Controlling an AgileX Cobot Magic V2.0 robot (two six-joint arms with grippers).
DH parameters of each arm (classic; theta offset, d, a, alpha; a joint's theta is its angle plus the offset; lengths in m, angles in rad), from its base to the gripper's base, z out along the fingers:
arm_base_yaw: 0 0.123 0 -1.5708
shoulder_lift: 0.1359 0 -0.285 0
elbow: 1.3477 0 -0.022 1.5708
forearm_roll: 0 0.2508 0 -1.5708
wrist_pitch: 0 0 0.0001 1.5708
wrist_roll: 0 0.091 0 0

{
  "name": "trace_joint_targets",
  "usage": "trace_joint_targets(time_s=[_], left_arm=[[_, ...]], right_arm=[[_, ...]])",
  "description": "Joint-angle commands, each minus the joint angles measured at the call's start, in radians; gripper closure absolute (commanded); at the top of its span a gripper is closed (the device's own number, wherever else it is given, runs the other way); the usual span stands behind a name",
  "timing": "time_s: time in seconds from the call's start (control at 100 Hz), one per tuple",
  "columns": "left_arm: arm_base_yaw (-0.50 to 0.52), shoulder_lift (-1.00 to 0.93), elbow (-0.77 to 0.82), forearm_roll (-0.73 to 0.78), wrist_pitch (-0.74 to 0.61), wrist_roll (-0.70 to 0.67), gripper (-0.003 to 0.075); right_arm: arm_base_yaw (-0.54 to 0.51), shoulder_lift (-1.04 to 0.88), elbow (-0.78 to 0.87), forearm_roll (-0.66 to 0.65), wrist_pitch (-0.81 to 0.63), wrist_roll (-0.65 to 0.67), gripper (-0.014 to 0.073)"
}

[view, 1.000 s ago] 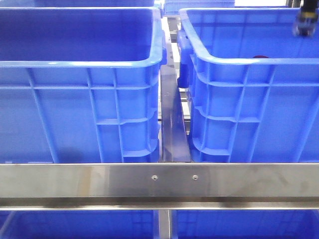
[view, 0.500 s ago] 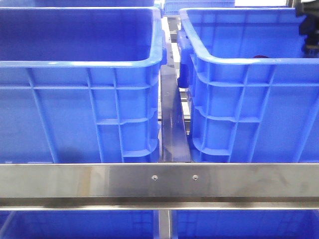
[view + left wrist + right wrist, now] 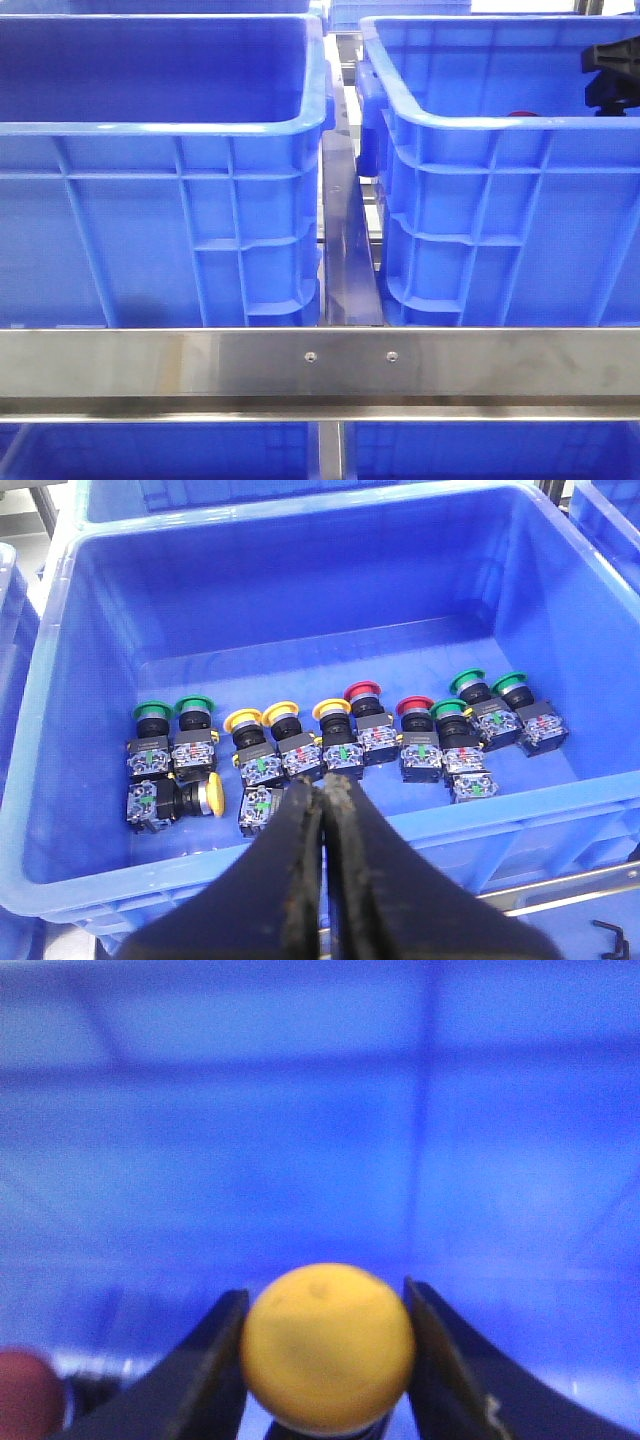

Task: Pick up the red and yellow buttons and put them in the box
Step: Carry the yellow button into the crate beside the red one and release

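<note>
- Gripping a yellow button [image 3: 327, 1348] between its two fingers [image 3: 205, 1370], the right gripper [image 3: 327, 1360] sits inside a blue crate whose walls fill that wrist view; a blurred red button [image 3: 28, 1392] lies just beside it.
- From the front, the right gripper [image 3: 612, 75] shows as a black shape low inside the right-hand box [image 3: 500, 200], at its far right, with a red sliver [image 3: 521, 114] peeking over the near rim.
- The left gripper [image 3: 325, 870] hangs with fingers pressed together and nothing between them.
- Below it, another blue crate [image 3: 90, 820] holds a row of push buttons [image 3: 340, 740] with green, yellow and red caps along its near wall.
- The left-hand box [image 3: 150, 200] stands beside the right one, a metal rail [image 3: 320, 365] crossing in front.
</note>
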Motion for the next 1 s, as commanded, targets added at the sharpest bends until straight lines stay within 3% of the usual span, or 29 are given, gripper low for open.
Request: trace_joint_targets(time_s=[0.0,0.99], left_arm=[[0.001,0.004,-0.022,-0.015,-0.07,-0.006,0.0739],[0.001,0.004,-0.022,-0.015,-0.075,-0.006,0.0739]], right_arm=[[-0.008,-0.039,-0.049,0.104,0.039,-0.017,0.0382],[-0.009,0.04,-0.097,0.104,0.01,-0.057,0.0376]])
